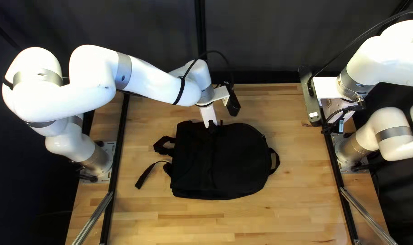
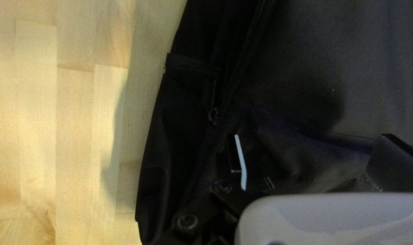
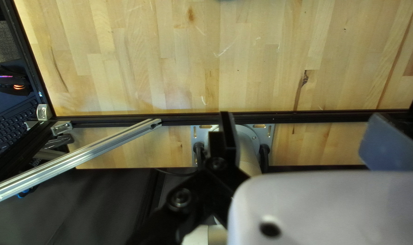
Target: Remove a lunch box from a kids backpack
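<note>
A black backpack (image 1: 238, 159) lies flat in the middle of the table, a fabric loop at its right and straps at its left. My left gripper (image 1: 212, 127) is over its far edge in the top left view. From the left wrist, the open left gripper (image 2: 311, 141) has dark backpack cloth (image 2: 301, 90) below and ahead, and a zipper pull (image 2: 213, 115) shows just beyond one finger. No lunch box is visible. My right gripper (image 1: 337, 109) hangs near the table's right edge, away from the bag; in its wrist view the right gripper (image 3: 301, 122) stands open, holding nothing.
Metal rails (image 1: 356, 208) slant along both sides of the near table. In the right wrist view, a black frame bar (image 3: 315, 117) borders the wooden tabletop (image 3: 242, 59), with a keyboard (image 3: 15, 122) and mouse (image 3: 9, 81) beyond the frame.
</note>
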### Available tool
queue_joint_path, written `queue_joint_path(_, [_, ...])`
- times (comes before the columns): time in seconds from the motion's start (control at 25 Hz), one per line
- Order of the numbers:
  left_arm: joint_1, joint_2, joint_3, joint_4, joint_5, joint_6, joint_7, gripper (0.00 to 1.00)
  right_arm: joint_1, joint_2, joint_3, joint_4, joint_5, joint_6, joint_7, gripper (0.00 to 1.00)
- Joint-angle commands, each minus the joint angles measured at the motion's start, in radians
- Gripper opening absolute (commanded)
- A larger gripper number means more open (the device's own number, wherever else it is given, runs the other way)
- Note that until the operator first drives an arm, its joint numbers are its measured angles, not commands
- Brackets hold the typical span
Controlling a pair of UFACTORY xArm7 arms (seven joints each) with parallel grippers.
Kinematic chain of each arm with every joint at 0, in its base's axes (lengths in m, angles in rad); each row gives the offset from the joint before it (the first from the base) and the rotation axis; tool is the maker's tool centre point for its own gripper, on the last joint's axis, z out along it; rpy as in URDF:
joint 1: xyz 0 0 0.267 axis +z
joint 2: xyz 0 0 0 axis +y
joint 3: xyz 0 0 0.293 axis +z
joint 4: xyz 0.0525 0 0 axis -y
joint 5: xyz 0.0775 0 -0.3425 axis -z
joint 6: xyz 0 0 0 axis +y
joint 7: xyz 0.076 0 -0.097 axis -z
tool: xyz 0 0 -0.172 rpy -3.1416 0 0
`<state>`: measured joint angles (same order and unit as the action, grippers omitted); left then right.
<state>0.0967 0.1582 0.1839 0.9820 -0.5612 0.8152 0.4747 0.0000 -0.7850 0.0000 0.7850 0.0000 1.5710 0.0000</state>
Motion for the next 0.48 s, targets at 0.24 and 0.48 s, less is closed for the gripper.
queue_joint_path(0.24, [-0.02, 0.031, -0.007, 0.051, 0.096, 0.085, -0.002, 0.0, 0.0, 0.0, 0.0, 0.0, 0.0, 0.0, 0.0, 1.0])
queue_joint_path(0.48, [-0.022, -0.027, 0.005, 0.04, 0.157, 0.136, -0.049, 0.0, 0.0, 0.0, 0.0, 0.0, 0.0, 0.0, 0.0, 1.0])
